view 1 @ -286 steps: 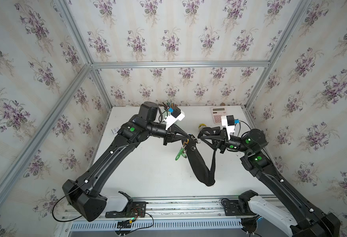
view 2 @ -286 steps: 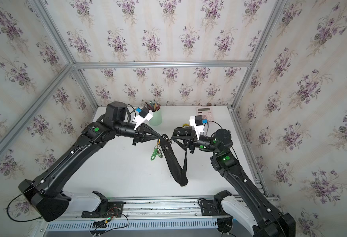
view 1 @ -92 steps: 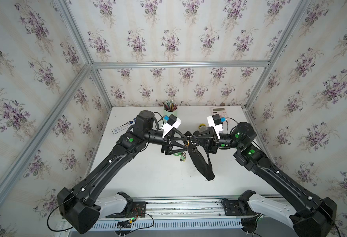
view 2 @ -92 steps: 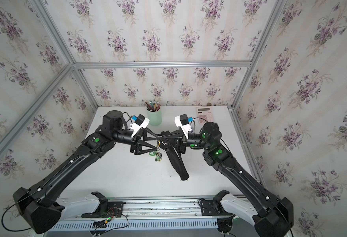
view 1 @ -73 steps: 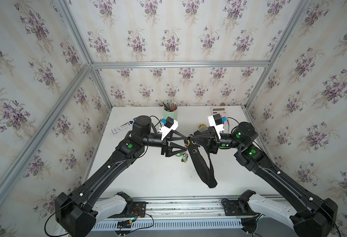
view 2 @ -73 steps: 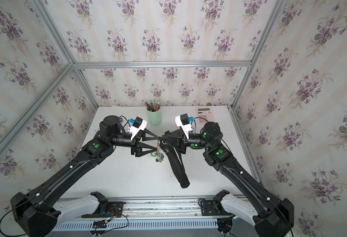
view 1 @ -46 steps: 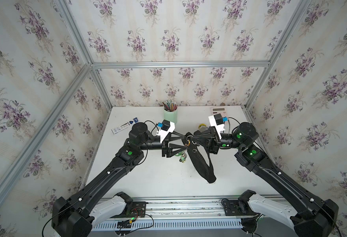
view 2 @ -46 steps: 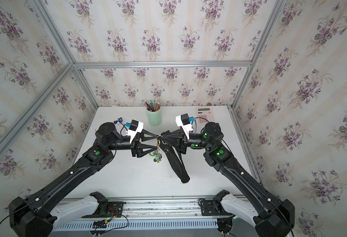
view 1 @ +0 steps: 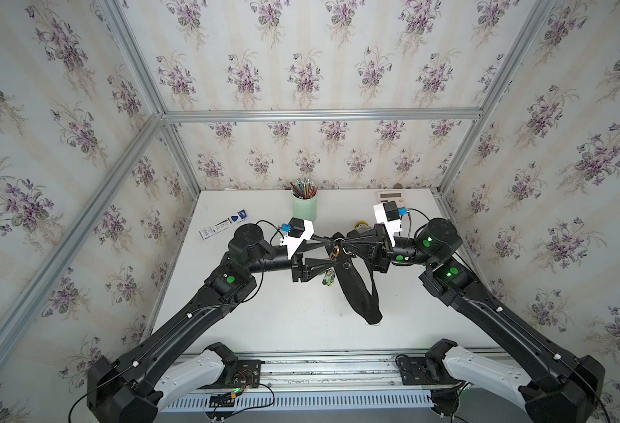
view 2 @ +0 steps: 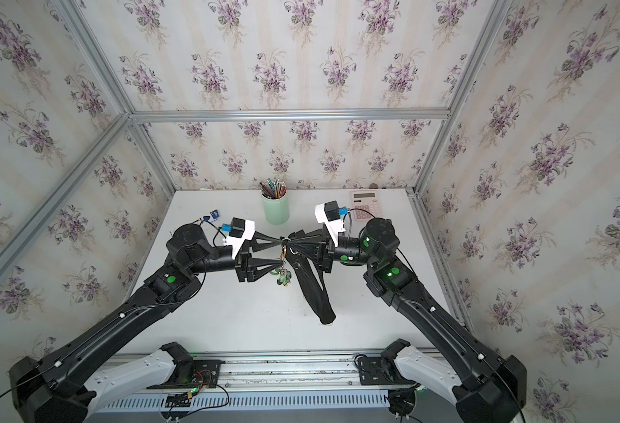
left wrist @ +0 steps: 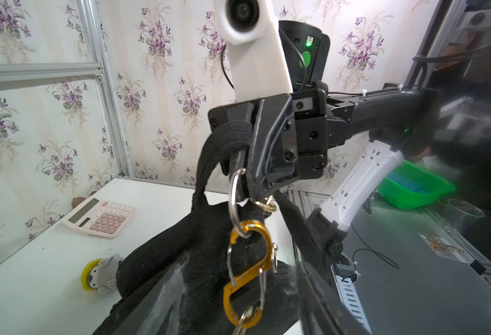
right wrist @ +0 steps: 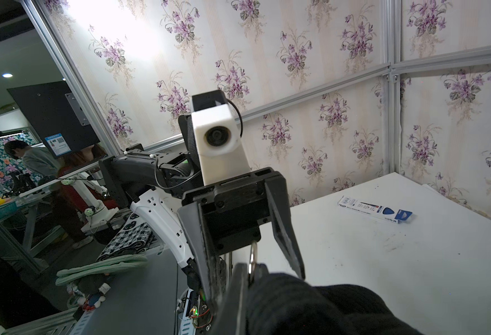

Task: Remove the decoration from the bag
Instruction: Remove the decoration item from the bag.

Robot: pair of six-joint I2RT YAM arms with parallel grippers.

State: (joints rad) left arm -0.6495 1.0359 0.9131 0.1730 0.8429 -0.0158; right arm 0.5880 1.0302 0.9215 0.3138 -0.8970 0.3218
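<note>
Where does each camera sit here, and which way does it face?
Both top views: high over the front, looking down on the table; both arms show, left gripper and right gripper meeting at the bag.
Left wrist: on the left arm, facing the right gripper pinching the bag; clasp close up; own fingers blurred.
Right wrist: on the right arm, facing the open left gripper; own fingers in the foreground.
Shared: every view shows the bag.
</note>
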